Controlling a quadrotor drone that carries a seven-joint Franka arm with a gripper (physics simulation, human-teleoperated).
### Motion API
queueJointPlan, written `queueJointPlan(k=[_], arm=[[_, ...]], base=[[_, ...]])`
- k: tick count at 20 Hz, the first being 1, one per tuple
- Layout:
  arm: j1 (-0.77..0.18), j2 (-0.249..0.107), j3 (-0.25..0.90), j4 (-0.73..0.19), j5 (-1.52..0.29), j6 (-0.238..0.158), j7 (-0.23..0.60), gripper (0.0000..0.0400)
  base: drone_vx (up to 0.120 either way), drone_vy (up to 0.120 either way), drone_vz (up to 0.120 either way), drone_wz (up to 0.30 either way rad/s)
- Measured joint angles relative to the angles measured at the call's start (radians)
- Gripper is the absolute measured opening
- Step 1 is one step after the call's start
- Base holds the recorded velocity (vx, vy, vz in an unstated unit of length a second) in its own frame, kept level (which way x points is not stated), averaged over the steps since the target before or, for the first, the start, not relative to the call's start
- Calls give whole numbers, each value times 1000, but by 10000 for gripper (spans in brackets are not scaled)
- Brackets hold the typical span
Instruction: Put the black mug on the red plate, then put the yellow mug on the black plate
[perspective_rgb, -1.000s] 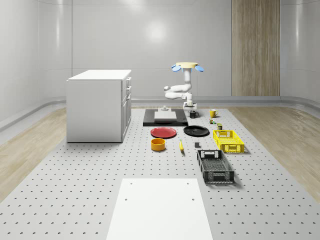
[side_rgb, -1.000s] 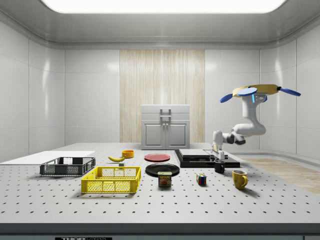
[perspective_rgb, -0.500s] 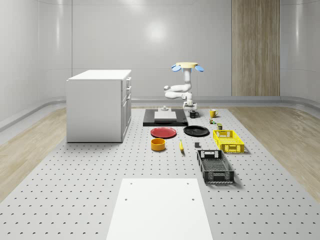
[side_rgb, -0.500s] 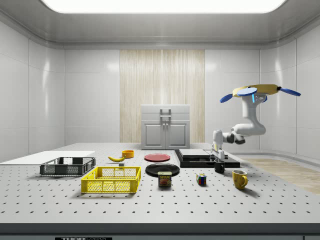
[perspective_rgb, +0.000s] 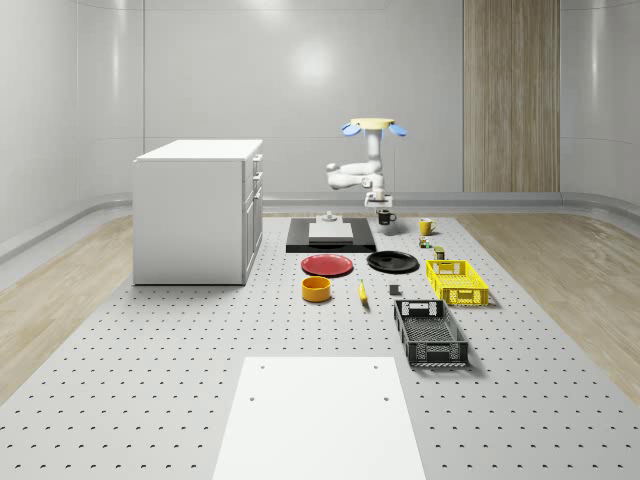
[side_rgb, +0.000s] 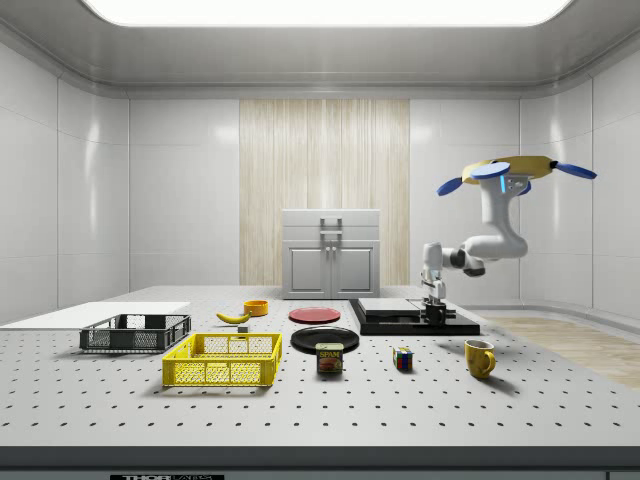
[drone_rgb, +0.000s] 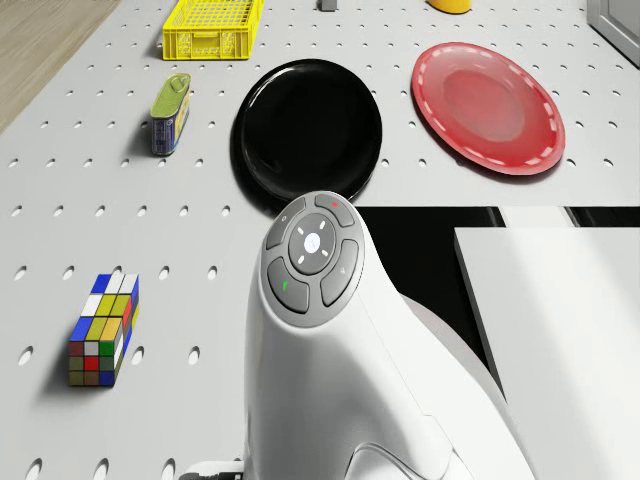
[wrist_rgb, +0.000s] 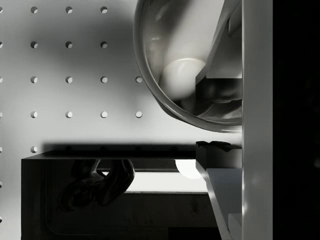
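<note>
White walls and a perforated grey table (perspective_rgb: 150, 400) frame the scene. The drone (side_rgb: 515, 170) hovers over the far end of the table, beyond the black slab (perspective_rgb: 330, 238), with its arm bent down and forward. The gripper (side_rgb: 434, 304) is closed on the black mug (perspective_rgb: 385, 216), one finger inside the rim as the wrist view suggests, and the mug hangs clear of the table just beside the slab's edge.

From the mug in the whole-scene view, the red plate (perspective_rgb: 327, 264) lies at about seven o'clock, the black plate (perspective_rgb: 392, 262) at six o'clock, and the yellow mug (perspective_rgb: 426, 226) at about four o'clock, standing apart on the table.

The step in hand appears to be carrying the black mug to the red plate. To do it well, I would keep the mug upright and high enough to clear the raised block on the slab, centre it over the red plate's flat middle, and lower it gently before letting go.

Room for moving looks good: the cabinet (perspective_rgb: 200, 210) stands well off at nine o'clock, and the orange bowl (perspective_rgb: 317, 289) and banana (perspective_rgb: 362, 291) lie beyond the red plate. The black plate sits close beside the red one, so drift that way is the main risk.
</note>
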Motion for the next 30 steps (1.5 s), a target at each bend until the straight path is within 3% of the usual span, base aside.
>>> queueJointPlan(k=[11, 30], arm=[[-8, -26, 21, -1, 27, 20, 8, 110], [-18, -68, 31, 1, 46, 59, 16, 110]], base=[[120, -120, 44, 0], [120, -120, 0, 0]])
